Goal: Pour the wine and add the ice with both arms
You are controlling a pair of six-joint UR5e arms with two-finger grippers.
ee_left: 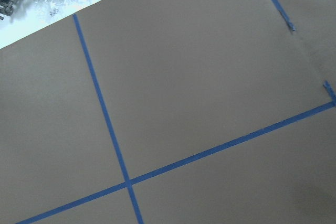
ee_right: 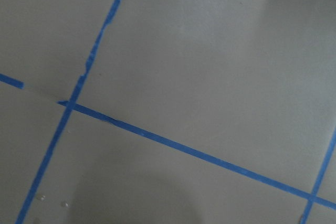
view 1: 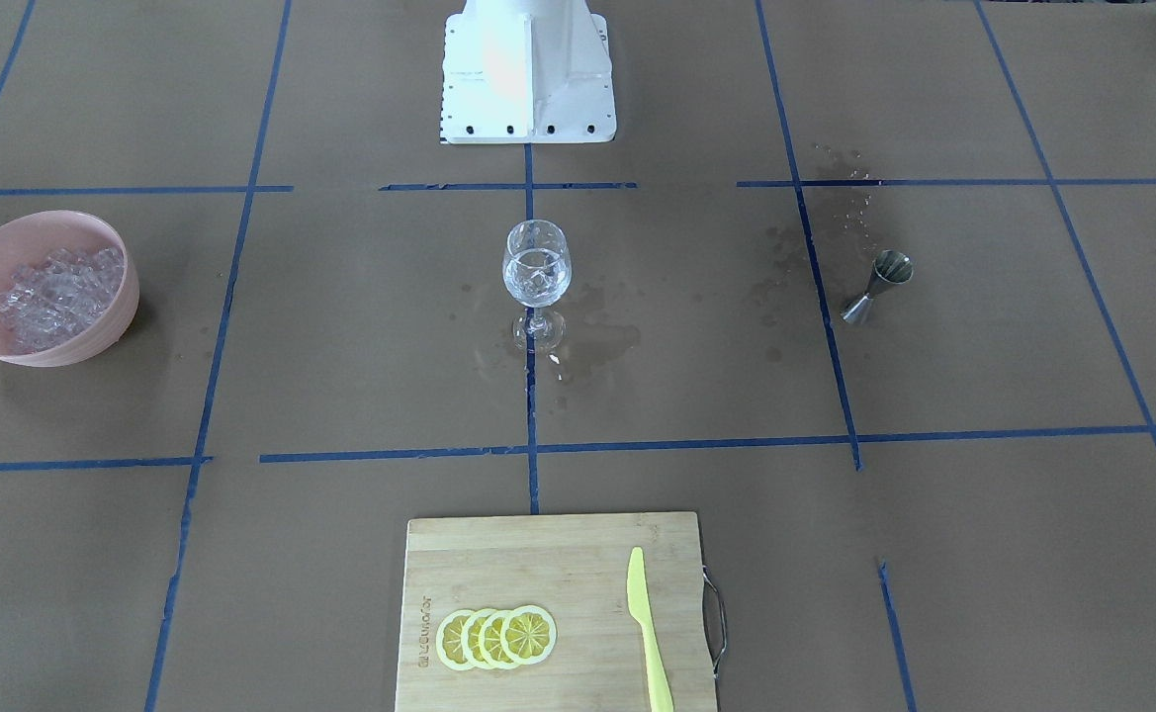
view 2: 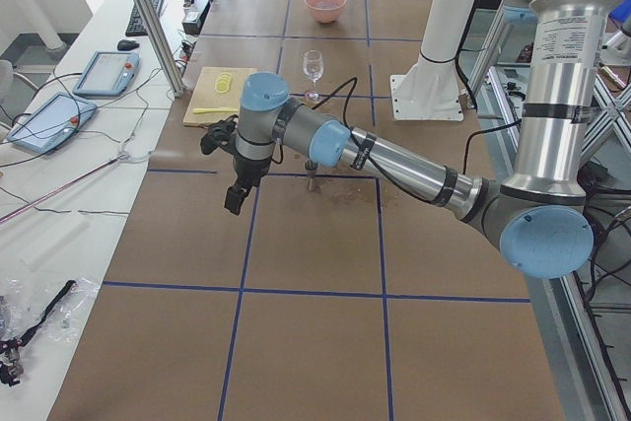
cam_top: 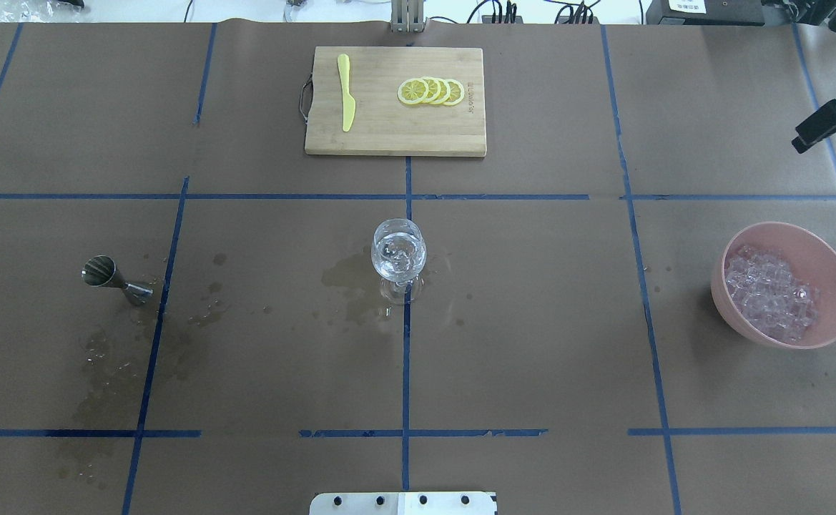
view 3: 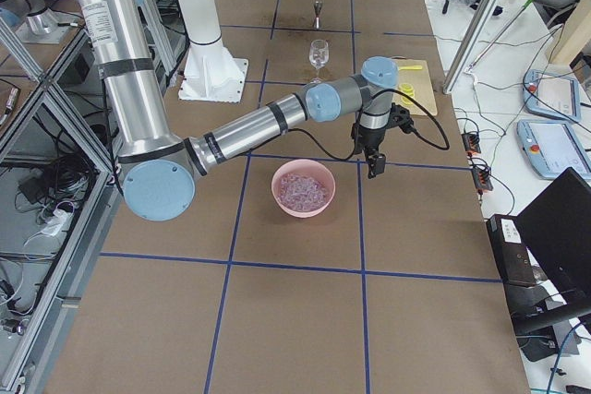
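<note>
Overhead exterior: glass [cam_top: 399, 257] at the middle of the table [cam_top: 532, 343], already holding ice [cam_top: 396, 250] and wine [cam_top: 403, 269], so judged at the finish, calling only for parking clear of it. Shows the right gripper at the edge, not the left; caught in side views, left gripper [view 2: 235, 199] and right gripper [view 3: 374, 163] hanging above the table, well apart from the glass; cannot tell whether open or closed.

A stemmed glass [view 1: 536, 272] is standing alone mid-table, broad brown paper [view 1: 360, 326] lying open between it and the pink bowl [view 1: 93, 341] on the robot's right, the jigger [view 1: 877, 287] on its left and the cutting board [view 1: 498, 564] opposite. The white pedestal [view 1: 528, 89] is blocking the robot's edge. The left arm [view 2: 394, 160] is stretching over the table's end near the jigger, the right arm [view 3: 268, 122] near the bowl.
</note>
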